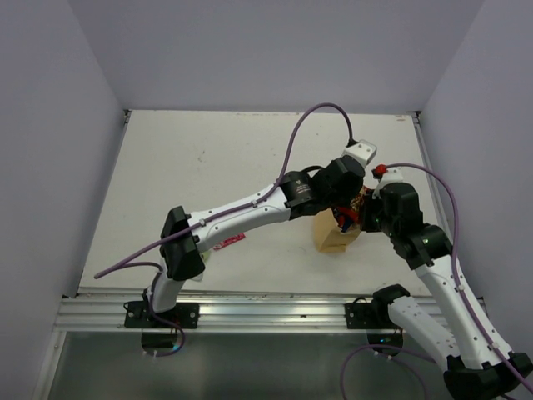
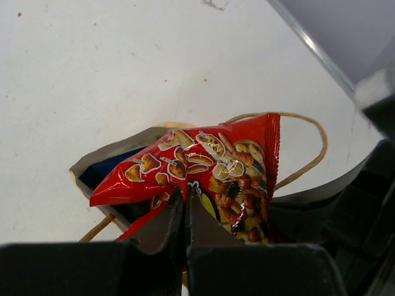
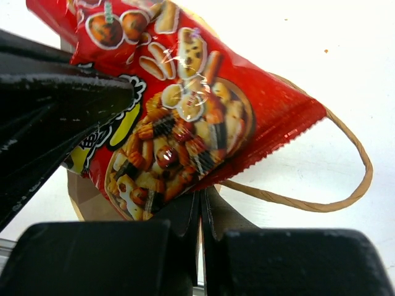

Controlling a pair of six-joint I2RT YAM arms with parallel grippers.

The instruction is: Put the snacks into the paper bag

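The paper bag (image 1: pixel 327 242) stands on the desk (image 1: pixel 191 167) right of the middle, closer to the near edge than the far one, with its mouth open upward. It is plain tan paper with a thin brown cord handle (image 3: pixel 345 198) looping out at one side. Over the mouth sits a red packet (image 2: pixel 203 166) of glossy foil with a crimped end, printed with pictures of mixed nuts and crackers. It lies tilted, one pointed corner reaching across the opening. Under it, inside the bag, a dark blue packet (image 2: pixel 108 174) shows. The left claw (image 2: pixel 186 197) is clenched on the red packet's lower edge, its fingers pressed nearly flat together. The right claw (image 3: pixel 200 196) is clenched too, just under the packet's bottom edge and close to the bag; whether it pinches paper or foil I cannot tell. A small pink packet (image 1: pixel 233 241) lies on the desk beside the left arm, toward the near edge
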